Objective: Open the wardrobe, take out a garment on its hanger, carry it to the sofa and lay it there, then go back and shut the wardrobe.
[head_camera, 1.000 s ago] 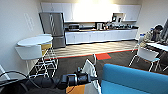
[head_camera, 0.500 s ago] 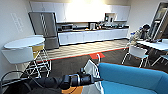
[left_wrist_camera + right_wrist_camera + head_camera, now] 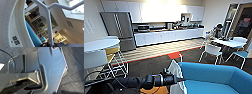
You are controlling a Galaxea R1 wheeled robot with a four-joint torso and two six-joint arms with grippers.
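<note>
One dark robot arm reaches in from nine o'clock, its left tool (image 3: 180, 80) clenched on the thin white hanger (image 3: 49, 25), and the off-white shirt-like garment (image 3: 176, 76) hangs from it right at the near edge of the bright blue upholstered sofa (image 3: 214, 77). Round white surface (image 3: 99, 44) at ten o'clock, a seated person (image 3: 215, 32) at two. Right tool's state: open, empty.

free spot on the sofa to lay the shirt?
The sofa seat shows bare blue from the garment, hanging at its near-left end from the left gripper, across to the curved back on the right. Crowded spot: that left end, where arm and garment overlap the cushion edge.
</note>
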